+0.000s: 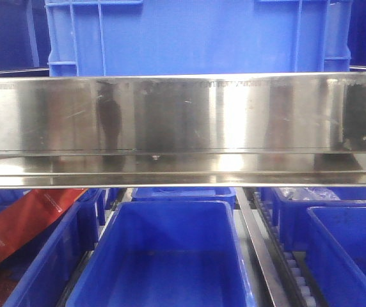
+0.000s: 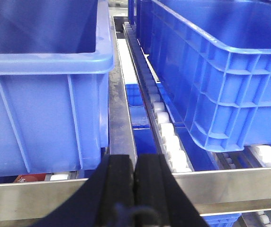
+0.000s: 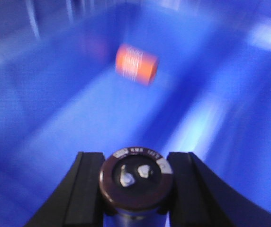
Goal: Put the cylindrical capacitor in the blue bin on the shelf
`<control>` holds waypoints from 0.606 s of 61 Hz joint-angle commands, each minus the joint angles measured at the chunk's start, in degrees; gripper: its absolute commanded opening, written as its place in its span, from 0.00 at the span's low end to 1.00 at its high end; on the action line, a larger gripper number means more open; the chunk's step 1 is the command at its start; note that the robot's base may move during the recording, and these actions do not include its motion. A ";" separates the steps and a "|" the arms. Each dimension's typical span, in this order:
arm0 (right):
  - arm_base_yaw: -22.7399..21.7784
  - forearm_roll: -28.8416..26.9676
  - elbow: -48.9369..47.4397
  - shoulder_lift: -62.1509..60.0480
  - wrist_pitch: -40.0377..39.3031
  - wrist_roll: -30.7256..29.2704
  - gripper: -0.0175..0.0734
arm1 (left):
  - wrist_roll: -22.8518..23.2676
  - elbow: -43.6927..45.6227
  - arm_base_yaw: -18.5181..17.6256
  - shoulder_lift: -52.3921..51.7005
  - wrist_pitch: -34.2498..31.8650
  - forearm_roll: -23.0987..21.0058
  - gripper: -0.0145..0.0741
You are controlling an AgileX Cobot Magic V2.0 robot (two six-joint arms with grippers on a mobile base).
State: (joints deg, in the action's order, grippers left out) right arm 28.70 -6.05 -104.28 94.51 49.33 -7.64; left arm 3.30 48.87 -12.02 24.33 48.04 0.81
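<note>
Jaws grip capacitor (image 3: 136, 182) above bin (image 3: 55, 123) holding orange cylinder (image 3: 136, 64).

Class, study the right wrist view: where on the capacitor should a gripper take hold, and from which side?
On its round side wall, just below the terminal end. The cylindrical capacitor sits that way now between the right gripper fingers, one at each side, terminals left clear.

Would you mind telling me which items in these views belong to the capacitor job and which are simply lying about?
Part of the job:
- cylindrical capacitor, gripped by the right gripper
- blue bin beneath it
- shelf

Lying about:
- orange cylinder inside that bin
- red packet lower left
- left gripper, closed and empty
</note>
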 commanded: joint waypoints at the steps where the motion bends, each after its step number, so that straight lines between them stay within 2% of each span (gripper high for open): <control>1: -0.13 0.03 -1.18 2.33 -0.06 -0.46 0.02 | 0.32 -0.06 -0.04 -0.31 -1.02 -0.46 0.05; 37: -1.31 -0.20 -1.26 4.77 1.82 -0.46 0.02 | 0.32 -0.06 -0.04 -0.31 -0.91 -0.46 0.05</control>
State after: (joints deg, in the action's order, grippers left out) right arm 27.63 -6.15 -104.93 99.70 51.65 -7.75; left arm 3.30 48.87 -12.02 24.33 48.04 0.81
